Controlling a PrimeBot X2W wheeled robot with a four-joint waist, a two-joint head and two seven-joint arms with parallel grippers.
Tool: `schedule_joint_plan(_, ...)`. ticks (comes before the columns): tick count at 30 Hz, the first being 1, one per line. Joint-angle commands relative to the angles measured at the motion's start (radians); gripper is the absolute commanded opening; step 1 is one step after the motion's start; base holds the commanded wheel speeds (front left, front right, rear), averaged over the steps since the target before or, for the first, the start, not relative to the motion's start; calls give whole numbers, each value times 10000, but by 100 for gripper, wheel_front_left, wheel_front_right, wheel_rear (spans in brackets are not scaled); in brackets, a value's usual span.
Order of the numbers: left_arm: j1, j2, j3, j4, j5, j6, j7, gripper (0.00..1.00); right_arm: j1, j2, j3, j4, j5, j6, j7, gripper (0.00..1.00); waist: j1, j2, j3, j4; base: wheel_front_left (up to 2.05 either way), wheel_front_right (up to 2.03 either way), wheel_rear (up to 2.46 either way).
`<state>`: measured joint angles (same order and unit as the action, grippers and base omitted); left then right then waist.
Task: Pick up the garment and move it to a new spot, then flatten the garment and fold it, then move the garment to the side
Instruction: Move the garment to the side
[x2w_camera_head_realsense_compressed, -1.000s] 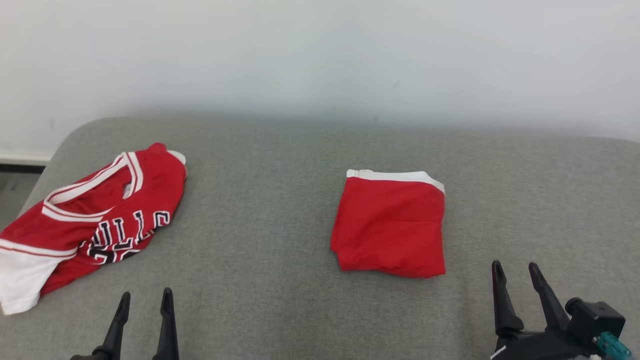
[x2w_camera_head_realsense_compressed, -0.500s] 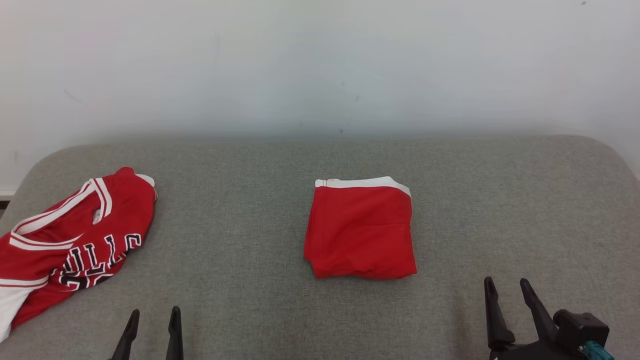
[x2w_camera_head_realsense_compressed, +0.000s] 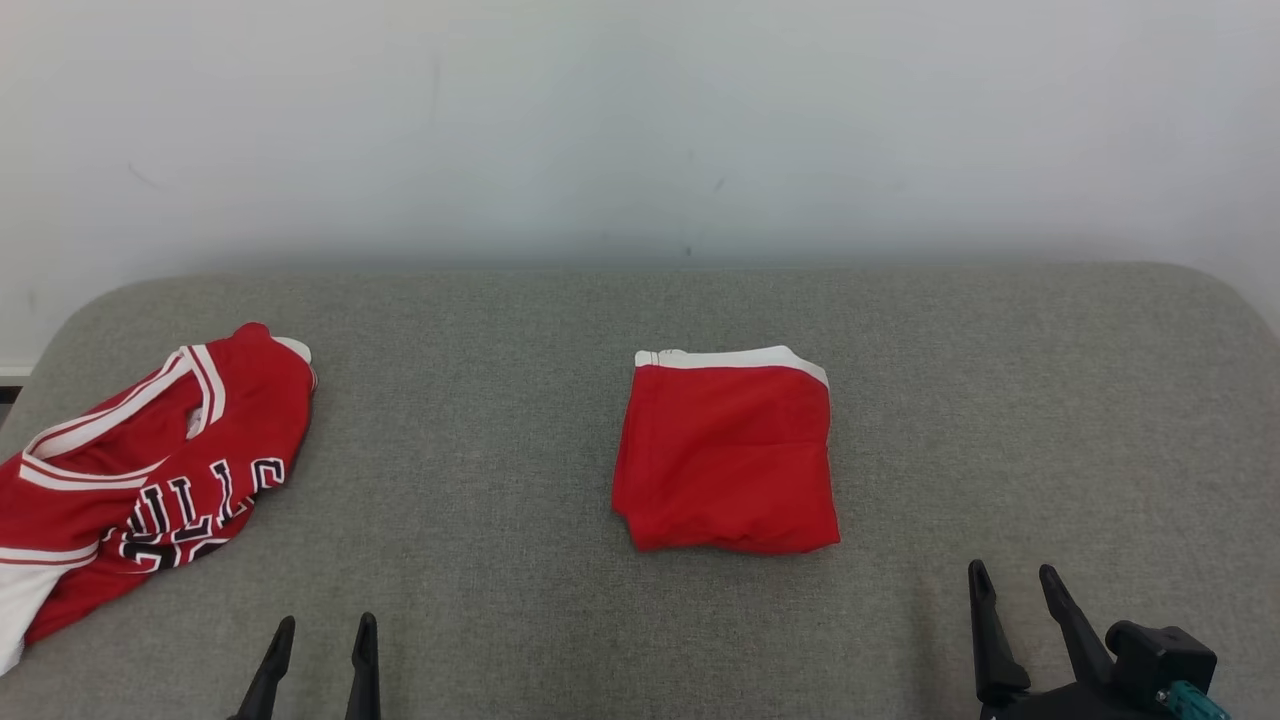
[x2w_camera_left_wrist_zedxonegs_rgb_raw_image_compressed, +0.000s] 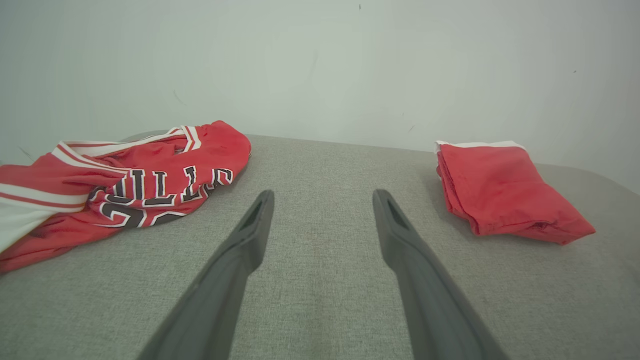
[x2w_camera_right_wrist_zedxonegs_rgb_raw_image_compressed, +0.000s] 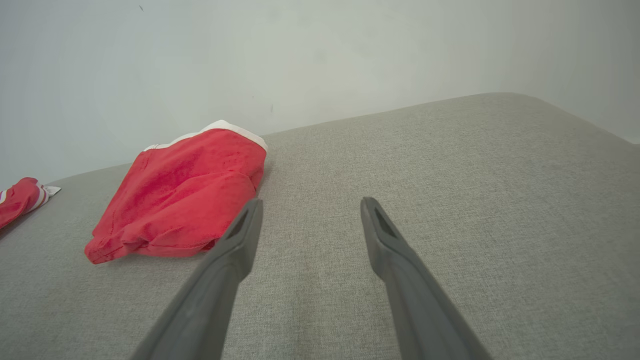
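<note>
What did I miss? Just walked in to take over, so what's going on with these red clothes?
Nothing is being handled. A folded red garment lies mid-cushion, and a crumpled red jersey lies to the robot's left. The left claw and right claw both stand open and empty, short of either piece, over the grey cushion.

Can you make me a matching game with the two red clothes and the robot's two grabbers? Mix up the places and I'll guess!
Things:
1. lettered red jersey
2. folded red garment
3. left gripper
4. right gripper

Places and states:
A. lower right of the head view, jaws open, holding nothing
B. crumpled at the left end of the grey cushion
C. neat in the middle of the cushion, white band at its far edge
D. lower left of the head view, jaws open, holding nothing

Pairs: 1-B, 2-C, 3-D, 4-A.
</note>
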<state>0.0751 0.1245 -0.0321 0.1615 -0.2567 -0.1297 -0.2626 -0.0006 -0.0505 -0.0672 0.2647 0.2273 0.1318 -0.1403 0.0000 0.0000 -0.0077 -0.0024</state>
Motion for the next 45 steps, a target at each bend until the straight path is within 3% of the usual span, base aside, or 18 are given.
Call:
schedule_joint_plan(1,-120,-6,-42,35,-81,-8,-32,100,-114,5,27,-6,44,-18,51,100,0,0,13,37,0,0,0)
schedule_joint_plan(10,-133,-31,-140,51,-82,-7,-32,100,-322,4,9,-194,-103,-18,602,100,0,0,50,269,0,0,0)
schedule_joint_plan(13,-283,-18,-168,-25,-104,2,-32,100,-924,7,30,-619,-304,-18,1975,100,0,0,260,353,0,0,0)
schedule_joint_plan(20,-683,-110,-492,-100,-152,2,-32,100,-2916,13,-52,-572,-191,-18,6495,100,0,0,988,638,0,0,0)
schedule_joint_plan(24,-1043,-160,-801,-39,-174,1,-32,100,-4228,-7,-584,-265,-461,-18,7708,100,0,0,1518,1033,0,0,0)
schedule_joint_plan(33,-1692,-134,-1052,19,-332,1,-32,100,-5522,1,-1009,1109,-899,-18,8236,100,0,0,2488,1709,0,0,0)
schedule_joint_plan(42,-1866,-134,-1176,91,-399,1,-32,100,-5628,7,-634,2322,-888,-18,8038,100,0,0,2708,1698,0,0,0)
schedule_joint_plan(43,-1882,-122,-1209,106,-408,1,-32,100,-5618,10,-653,2421,-939,-18,7996,93,0,0,2730,1681,0,0,0)
schedule_joint_plan(45,-1952,-95,-1267,98,-418,1,-32,100,-5669,10,-682,2564,-1033,-18,7904,42,0,0,2771,1638,0,0,0)
